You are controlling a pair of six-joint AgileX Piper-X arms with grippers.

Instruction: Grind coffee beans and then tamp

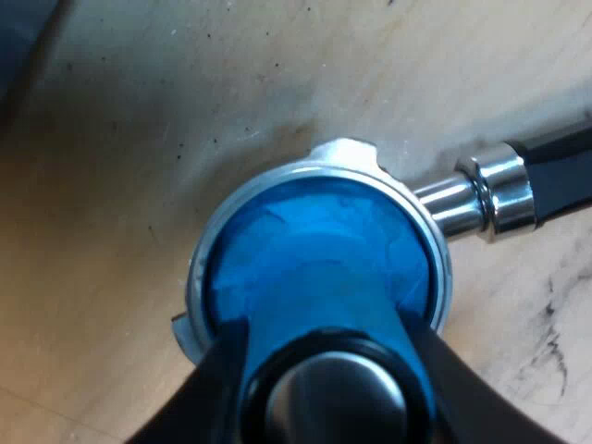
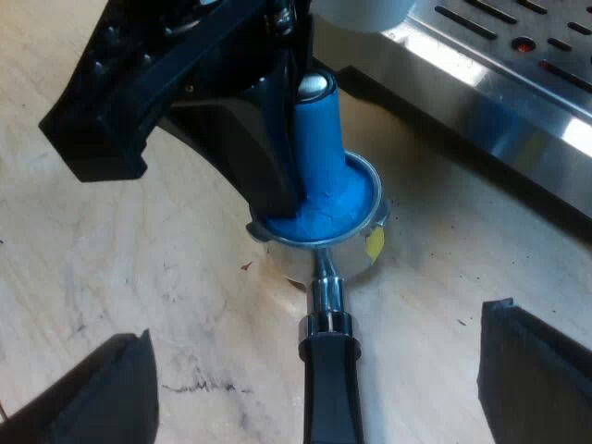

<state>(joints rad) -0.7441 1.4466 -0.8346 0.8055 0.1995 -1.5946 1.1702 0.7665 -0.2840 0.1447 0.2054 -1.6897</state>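
The blue tamper point(image 1: 314, 268) stands upright in the basket of the metal holder point(image 1: 347, 157), which rests on the wooden table. My left gripper point(image 1: 328, 370) is shut on the tamper's stem, one black finger on each side just below its metal cap. In the right wrist view the tamper point(image 2: 319, 139) fills the holder's point(image 2: 324, 254) basket, with the left gripper point(image 2: 277, 176) clamped on it from above. The holder's dark handle point(image 2: 331, 388) runs toward my right gripper point(image 2: 314, 356), which is open; its fingers stand wide apart on either side of the handle without touching it.
The espresso machine's steel drip tray point(image 2: 499, 83), with slotted grille, lies just beyond the holder. The wooden table point(image 2: 139, 259) is scuffed and speckled with dark grounds around the holder.
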